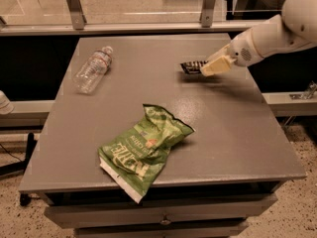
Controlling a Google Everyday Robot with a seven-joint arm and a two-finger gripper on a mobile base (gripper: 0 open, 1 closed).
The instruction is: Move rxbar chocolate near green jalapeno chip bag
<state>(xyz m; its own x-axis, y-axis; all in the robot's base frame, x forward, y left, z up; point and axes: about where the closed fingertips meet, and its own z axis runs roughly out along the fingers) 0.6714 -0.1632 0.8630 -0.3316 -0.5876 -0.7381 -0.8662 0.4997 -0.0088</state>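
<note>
Hand (204, 69) is pinched shut on the rxbar chocolate (191, 66), so pickup looks done, but the green jalapeno chip bag (143, 150) sits well off to its lower left.

You'll see the rxbar chocolate (192, 67), a small flat black wrapper with white lettering, at about 1 o'clock from the desk's (237, 133) middle, its right end pinched in the hand (206, 69). The green jalapeno chip bag (143, 150), crumpled light green with a white edge, lies flat toward 6 o'clock, well apart from it.
</note>
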